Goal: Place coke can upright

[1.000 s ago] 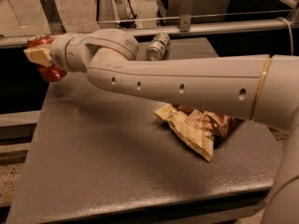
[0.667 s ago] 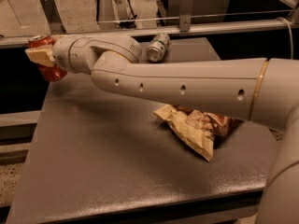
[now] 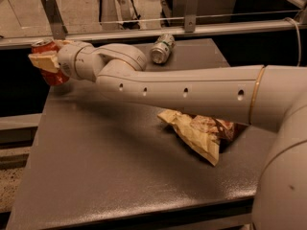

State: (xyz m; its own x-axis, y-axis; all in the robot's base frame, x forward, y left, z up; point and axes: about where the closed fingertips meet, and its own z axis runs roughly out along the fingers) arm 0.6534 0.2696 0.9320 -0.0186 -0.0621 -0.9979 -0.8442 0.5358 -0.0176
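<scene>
The red coke can (image 3: 53, 75) is at the table's far left corner, held roughly upright with its silver top (image 3: 42, 44) showing. My gripper (image 3: 45, 61) is shut on the can, its tan fingers (image 3: 42, 61) clamped across the can's middle. The can's lower end is at the table's left edge; I cannot tell whether it touches the surface. My white arm (image 3: 192, 92) reaches across the table from the right.
A silver-and-green can (image 3: 162, 49) lies on its side at the back of the grey table (image 3: 105, 166). A crumpled brown snack bag (image 3: 199, 133) lies at the middle right, partly under my arm. A metal rail (image 3: 144, 32) runs behind the table.
The wrist end of my arm has sunk slightly. The gripper and coke can stay almost in place at the far left corner. Nothing else moved.
</scene>
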